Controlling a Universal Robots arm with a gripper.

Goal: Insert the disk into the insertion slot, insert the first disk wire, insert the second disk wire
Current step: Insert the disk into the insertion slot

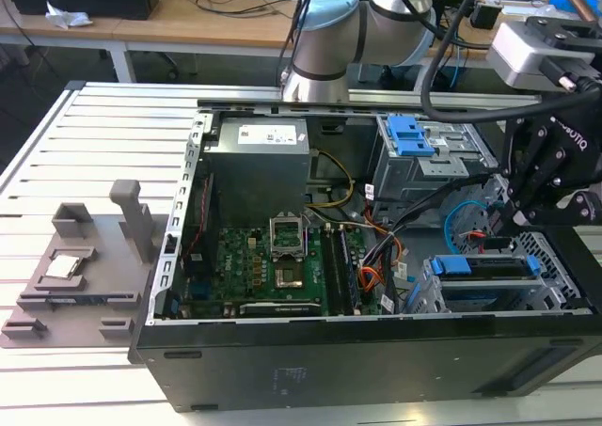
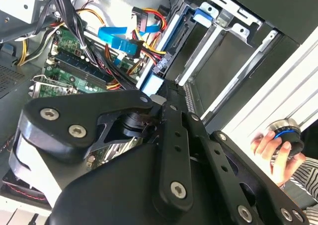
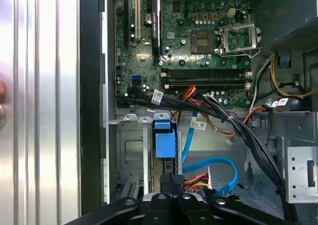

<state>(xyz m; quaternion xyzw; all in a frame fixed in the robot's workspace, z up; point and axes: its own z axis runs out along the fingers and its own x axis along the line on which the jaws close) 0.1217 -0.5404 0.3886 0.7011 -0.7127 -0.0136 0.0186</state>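
First wrist view: black tool (image 3: 171,199) is shut and empty beside black wire plug (image 3: 171,179) near blue-framed disk (image 3: 164,144) sitting in silver sheet-metal insertion slot (image 3: 131,135).

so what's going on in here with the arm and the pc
The arm has its tool down inside the open computer case, close to the disk in its blue carrier, which already sits in the insertion slot. Blue and orange wires lie loose beside it. A person's hand holds a round knob outside the case.

Lettering marks the motherboard (image 3: 184,51), a label (image 1: 273,134) the power supply (image 1: 252,177).
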